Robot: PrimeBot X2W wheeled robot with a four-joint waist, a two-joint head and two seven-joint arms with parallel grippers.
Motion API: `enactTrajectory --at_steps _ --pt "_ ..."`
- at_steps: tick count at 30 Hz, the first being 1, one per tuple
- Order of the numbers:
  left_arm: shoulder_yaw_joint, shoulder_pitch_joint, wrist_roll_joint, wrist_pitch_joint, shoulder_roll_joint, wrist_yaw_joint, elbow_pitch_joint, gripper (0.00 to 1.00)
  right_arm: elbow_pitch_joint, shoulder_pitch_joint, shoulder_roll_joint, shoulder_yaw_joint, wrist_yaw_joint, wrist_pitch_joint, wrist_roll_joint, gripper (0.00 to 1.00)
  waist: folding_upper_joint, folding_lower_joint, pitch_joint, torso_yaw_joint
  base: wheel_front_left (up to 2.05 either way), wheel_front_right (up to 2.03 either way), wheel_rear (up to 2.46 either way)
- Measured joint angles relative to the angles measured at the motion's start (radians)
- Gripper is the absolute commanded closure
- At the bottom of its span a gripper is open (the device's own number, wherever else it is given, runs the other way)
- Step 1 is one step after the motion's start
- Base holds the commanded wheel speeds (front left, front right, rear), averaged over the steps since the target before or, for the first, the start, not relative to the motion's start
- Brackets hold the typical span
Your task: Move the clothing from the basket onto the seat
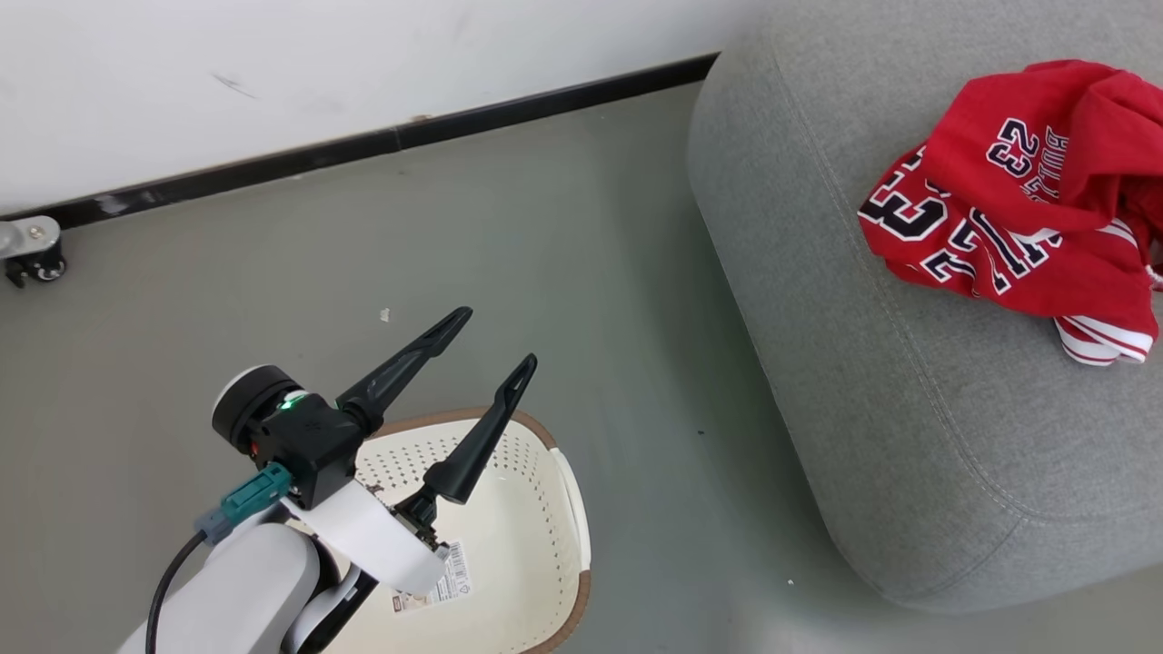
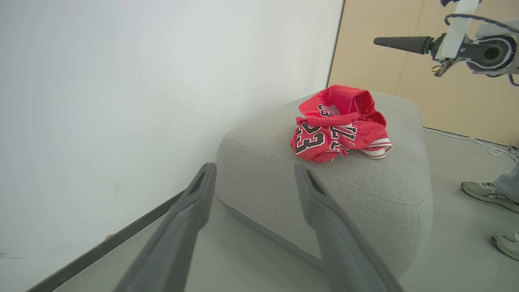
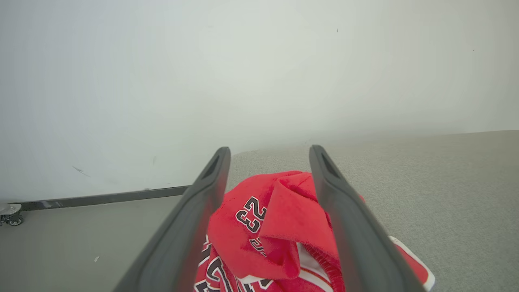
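1. Your right claw (image 3: 269, 149) is spread wide and grasps nothing; the clothing (image 3: 279, 219) lies just below, between its fingers, in the lower middle of its frame.
2. Your left claw (image 1: 500, 336), also released, hangs over the basket (image 1: 509, 563) at the head frame's lower left.
3. The clothing rests crumpled on the seat (image 1: 909, 409), upper right, with no clear long axis; the right arm is nearer.
4. I judge a straight lift-away is needed, so no finger hooks cloth.
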Motion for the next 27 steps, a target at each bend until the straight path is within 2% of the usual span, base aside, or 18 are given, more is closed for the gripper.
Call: enactTrajectory --at_steps 9,16,27 --pt "0.052 0.049 -0.018 -0.004 -0.002 0.039 0.026 0.00 -0.064 0.045 0.014 0.000 0.000 -0.001 -0.017 0.00 0.0000 0.0000 -0.047 0.043 0.00 0.00 0.00" --pt "0.099 0.074 -0.021 -0.007 0.001 0.069 0.044 0.00 -0.109 0.084 0.031 -0.042 0.000 -0.004 -0.061 0.00 0.0000 0.0000 -0.077 0.082 0.00 0.00 0.00" --pt "0.169 0.154 -0.058 -0.009 0.003 0.104 0.069 0.00 -0.198 0.211 0.116 -0.106 0.000 -0.006 -0.128 0.00 0.0000 0.0000 -0.126 0.144 0.00 0.00 0.00"
